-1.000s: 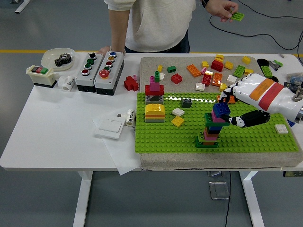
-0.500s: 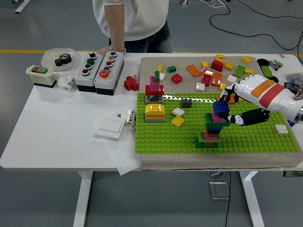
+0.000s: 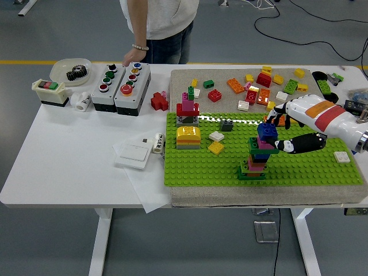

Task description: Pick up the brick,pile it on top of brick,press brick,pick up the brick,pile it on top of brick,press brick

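Clamping my right hand (image 3: 280,131) on the blue brick (image 3: 267,131) atop the stack (image 3: 256,156), I judge pressing is left.

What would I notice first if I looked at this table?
Probably the big bright green baseplate on the right half of the table, with a tall tower of coloured bricks standing on it. The robot's white right hand reaches in from the right and grips the blue brick on top of that tower. Behind the plate lie lots of loose bricks, and a person's hand rests by the button boxes at the far left.
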Available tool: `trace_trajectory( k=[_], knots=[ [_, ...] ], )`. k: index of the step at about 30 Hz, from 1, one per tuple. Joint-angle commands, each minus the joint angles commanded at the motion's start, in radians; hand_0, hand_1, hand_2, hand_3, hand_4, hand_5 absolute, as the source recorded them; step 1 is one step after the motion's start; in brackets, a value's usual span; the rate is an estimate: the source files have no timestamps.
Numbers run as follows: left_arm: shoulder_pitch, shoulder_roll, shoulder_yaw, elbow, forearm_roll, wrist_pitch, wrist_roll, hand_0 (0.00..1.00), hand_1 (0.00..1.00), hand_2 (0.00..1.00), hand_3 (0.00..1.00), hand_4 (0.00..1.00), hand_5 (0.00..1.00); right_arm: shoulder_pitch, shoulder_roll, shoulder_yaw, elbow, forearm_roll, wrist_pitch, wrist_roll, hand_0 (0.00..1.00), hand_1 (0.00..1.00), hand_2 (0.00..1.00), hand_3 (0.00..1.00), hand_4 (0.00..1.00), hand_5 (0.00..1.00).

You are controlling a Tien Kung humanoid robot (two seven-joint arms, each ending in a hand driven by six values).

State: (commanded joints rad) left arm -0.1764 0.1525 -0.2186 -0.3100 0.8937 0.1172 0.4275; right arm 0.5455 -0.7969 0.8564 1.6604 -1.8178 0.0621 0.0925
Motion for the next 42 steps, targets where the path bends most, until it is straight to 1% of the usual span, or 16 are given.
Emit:
trace_trajectory(
  k=[14,28,29,40,42],
  knots=[
    [0.004,0.000,-0.009,-0.001,0.016,-0.004,0.004,0.450,0.544,0.588,0.626,0.667,0.797,-0.017,0.010,0.006,-0.003,-0.034,-0.015,-0.008,0.224,0.392,0.515,0.526,0.710,0.447],
    [0.001,0.000,-0.004,-0.002,0.009,-0.002,0.003,0.450,0.544,0.588,0.626,0.665,0.796,-0.015,0.009,0.010,-0.009,-0.033,-0.006,0.002,0.221,0.388,0.514,0.529,0.713,0.454],
    [0.000,0.000,-0.003,-0.002,0.008,-0.002,0.003,0.450,0.544,0.587,0.625,0.665,0.796,-0.014,0.009,0.011,-0.010,-0.032,-0.005,0.003,0.227,0.399,0.526,0.533,0.716,0.451],
    [-0.003,0.001,0.000,-0.002,0.003,0.000,0.001,0.449,0.543,0.586,0.625,0.664,0.796,-0.008,0.011,0.011,-0.021,-0.036,-0.001,0.009,0.233,0.408,0.536,0.534,0.720,0.450],
    [-0.003,0.001,0.000,-0.002,0.004,-0.001,0.001,0.449,0.544,0.585,0.627,0.665,0.797,-0.007,0.011,0.011,-0.021,-0.036,0.000,0.010,0.240,0.419,0.554,0.540,0.725,0.447]
  ],
)
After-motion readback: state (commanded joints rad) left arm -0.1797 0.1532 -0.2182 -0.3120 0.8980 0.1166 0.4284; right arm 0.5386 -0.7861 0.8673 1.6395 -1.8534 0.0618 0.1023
